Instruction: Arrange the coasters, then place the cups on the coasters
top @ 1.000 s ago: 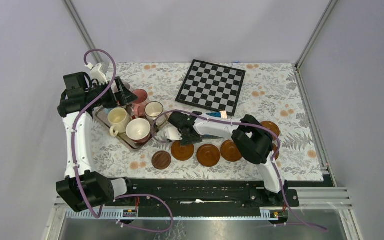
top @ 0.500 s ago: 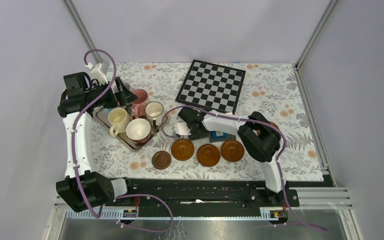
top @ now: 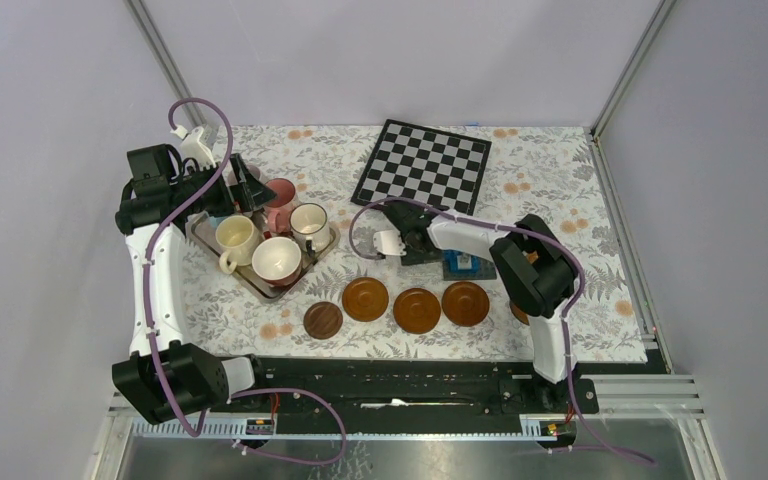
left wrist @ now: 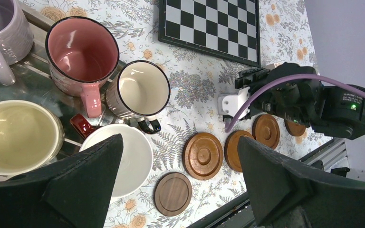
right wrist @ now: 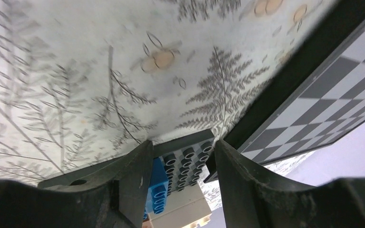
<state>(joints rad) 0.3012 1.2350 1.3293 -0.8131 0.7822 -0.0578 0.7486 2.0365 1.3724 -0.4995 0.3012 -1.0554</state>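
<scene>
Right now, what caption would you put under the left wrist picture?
Cups sit on a tray beside a row of wooden coasters, with a chessboard behind.

Cannot see the whole lilac cup (left wrist: 0, 28): cropped by the upper left corner of the left wrist view. Same for the cream-yellow cup (left wrist: 14, 135), clipped by the left edge and overlapped by a dark finger (left wrist: 76, 190) of the left gripper (left wrist: 178, 142). Loses part of the white cup (left wrist: 135, 159) under that finger too. Crops the chessboard (left wrist: 209, 23) at the top. Hides part of one coaster (left wrist: 294, 128) behind the right arm (left wrist: 309, 99).

In the right wrist view, blurs the tablecloth (right wrist: 76, 71) and cuts the block toy (right wrist: 180, 166) at the bottom edge. Cannot tell whether the right gripper (right wrist: 181, 141) fingers (right wrist: 133, 180) touch it.
</scene>
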